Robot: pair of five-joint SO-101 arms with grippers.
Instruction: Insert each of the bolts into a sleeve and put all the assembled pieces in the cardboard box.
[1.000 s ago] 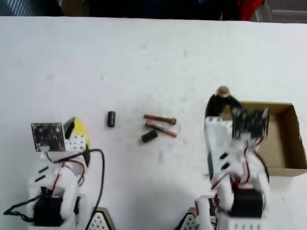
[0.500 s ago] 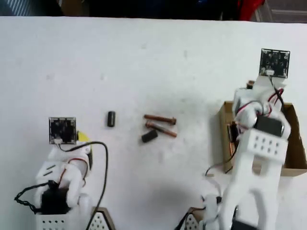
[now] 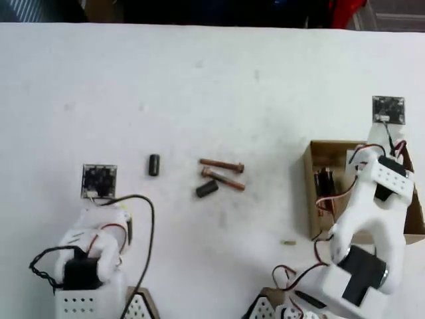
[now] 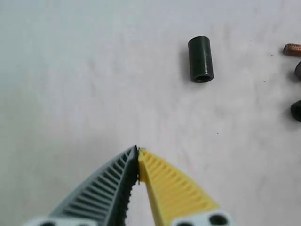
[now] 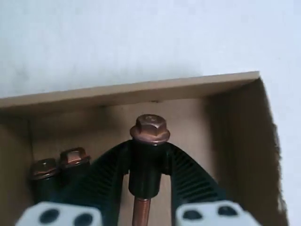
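Right end effector (image 5: 146, 157) clenched on a bolt (image 5: 149, 128) in its black sleeve (image 5: 146, 175), over the cardboard box (image 5: 197, 84), maybe two finished pieces (image 5: 60, 162) beside it, left end effector (image 4: 138, 151) closed on nothing over the bench (image 4: 70, 70), loose sleeve (image 4: 201, 60) lying near, ahead of its tips

White table (image 3: 199, 86), dark space (image 3: 199, 10) beyond its far edge; red object (image 3: 346, 12) behind
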